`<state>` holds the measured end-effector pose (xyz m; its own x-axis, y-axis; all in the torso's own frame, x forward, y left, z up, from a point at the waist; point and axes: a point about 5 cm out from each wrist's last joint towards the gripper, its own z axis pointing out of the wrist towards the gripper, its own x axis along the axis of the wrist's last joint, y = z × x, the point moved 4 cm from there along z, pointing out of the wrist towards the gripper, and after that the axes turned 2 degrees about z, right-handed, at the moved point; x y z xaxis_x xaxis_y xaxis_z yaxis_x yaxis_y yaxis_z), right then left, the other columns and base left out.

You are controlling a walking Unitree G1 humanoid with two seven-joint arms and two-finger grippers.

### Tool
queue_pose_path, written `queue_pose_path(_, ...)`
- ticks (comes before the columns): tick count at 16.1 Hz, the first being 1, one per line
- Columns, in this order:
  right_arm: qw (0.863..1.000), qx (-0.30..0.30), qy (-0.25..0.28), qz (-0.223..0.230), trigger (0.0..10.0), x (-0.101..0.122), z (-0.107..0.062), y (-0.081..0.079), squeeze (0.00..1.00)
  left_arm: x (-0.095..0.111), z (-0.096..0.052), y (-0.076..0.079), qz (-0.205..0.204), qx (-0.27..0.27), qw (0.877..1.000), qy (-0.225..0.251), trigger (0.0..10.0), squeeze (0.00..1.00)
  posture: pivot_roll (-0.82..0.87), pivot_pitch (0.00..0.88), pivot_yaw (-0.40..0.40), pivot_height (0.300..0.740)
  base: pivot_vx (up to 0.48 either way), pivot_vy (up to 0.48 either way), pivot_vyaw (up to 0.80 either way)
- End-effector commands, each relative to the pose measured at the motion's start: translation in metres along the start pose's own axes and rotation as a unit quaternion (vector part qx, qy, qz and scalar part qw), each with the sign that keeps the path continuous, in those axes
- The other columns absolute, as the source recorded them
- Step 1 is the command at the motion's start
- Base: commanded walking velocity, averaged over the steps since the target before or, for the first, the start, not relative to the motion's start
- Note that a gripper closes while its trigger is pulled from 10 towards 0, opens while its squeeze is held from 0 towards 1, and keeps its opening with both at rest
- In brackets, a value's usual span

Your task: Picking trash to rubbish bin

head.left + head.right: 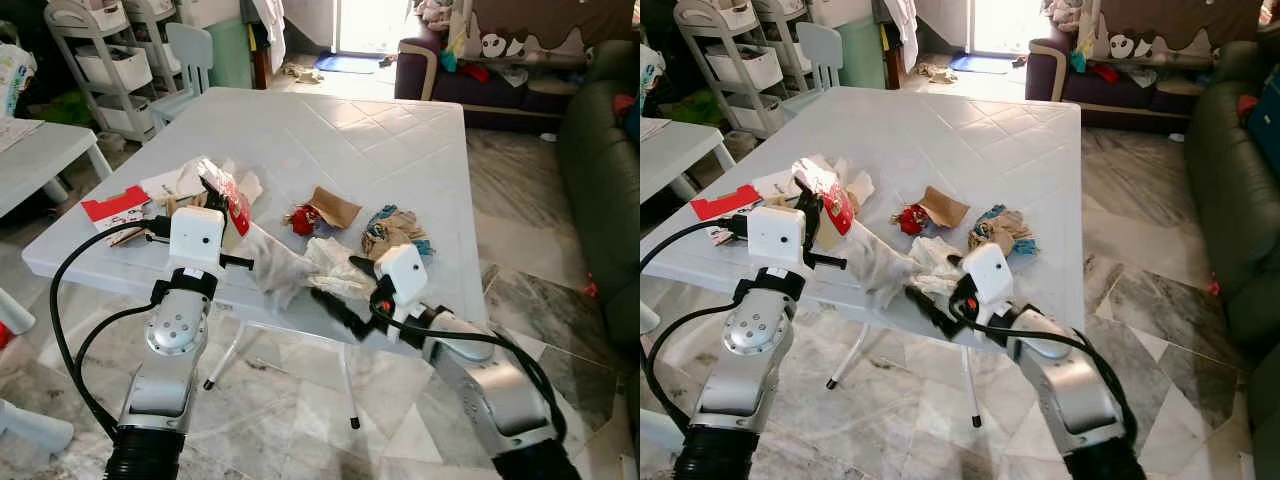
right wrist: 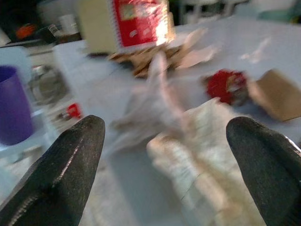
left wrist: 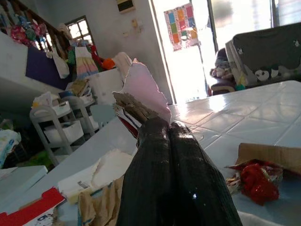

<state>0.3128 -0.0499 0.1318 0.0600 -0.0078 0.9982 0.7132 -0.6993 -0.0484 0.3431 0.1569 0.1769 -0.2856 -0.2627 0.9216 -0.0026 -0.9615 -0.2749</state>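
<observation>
Trash lies scattered on the white plastic table (image 1: 330,130). My left gripper (image 3: 169,129) is shut on a red-and-white torn carton piece (image 1: 225,195), held just above the table's front left part. A pale crumpled bag (image 1: 275,265) lies near the front edge beside it. My right gripper (image 1: 347,287) is open at the front edge, its fingers (image 2: 70,160) wide apart on either side of white crumpled paper (image 1: 332,262). Further in lie a red wrapper (image 1: 299,220), a brown cardboard scrap (image 1: 335,207) and a brown-and-blue crumpled wad (image 1: 395,232).
A red card (image 1: 115,207) and torn papers (image 1: 175,185) lie at the table's left corner. A second white table (image 1: 40,150) stands to the left, with shelves (image 1: 105,60) and a pale chair (image 1: 185,60) behind. A dark sofa (image 1: 600,180) lines the right side.
</observation>
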Motion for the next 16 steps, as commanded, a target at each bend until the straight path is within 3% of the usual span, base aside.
queue_pose_path(1,0.999,-0.004,0.028,-0.024,10.0,0.015,0.01,-0.003,0.0,0.009,0.005,-0.002,-0.001,0.011,1.0,0.02,0.0,0.0,-0.12,0.0,-0.008,0.74,0.0,0.0,0.0)
queue_pose_path(4,0.997,0.016,0.044,-0.056,10.0,0.022,0.032,-0.021,0.0,0.018,0.012,-0.004,0.003,0.015,0.999,0.038,0.0,0.0,-0.11,0.0,-0.008,0.74,0.0,0.0,0.0)
queue_pose_path(6,0.996,0.029,0.049,-0.068,10.0,0.023,0.046,-0.03,0.0,0.025,0.015,-0.016,0.023,0.03,0.998,0.049,0.0,0.0,-0.09,0.0,-0.011,0.74,0.0,0.0,0.0)
queue_pose_path(8,0.996,0.016,0.042,-0.073,10.0,0.018,0.051,-0.025,0.0,0.023,0.013,-0.029,0.04,0.04,0.997,0.045,0.0,0.0,-0.08,0.0,-0.012,0.74,0.0,0.0,0.0)
queue_pose_path(10,0.996,-0.02,0.02,-0.083,10.0,0.006,0.054,-0.011,0.0,0.011,0.002,-0.041,0.058,0.04,0.997,0.024,0.0,0.0,-0.06,0.0,-0.011,0.74,0.0,0.0,0.0)
queue_pose_path(13,0.995,-0.047,-0.017,-0.087,10.0,-0.014,0.058,0.001,0.0,0.003,-0.017,-0.043,0.076,0.022,0.997,0.005,0.0,0.0,-0.03,0.0,-0.007,0.74,0.0,0.0,0.0)
queue_pose_path(16,0.995,-0.054,-0.031,-0.076,10.0,-0.027,0.064,0.002,0.0,-0.005,-0.034,-0.041,0.084,0.01,0.996,-0.012,0.0,0.0,-0.01,0.0,-0.004,0.74,0.0,0.0,0.0)
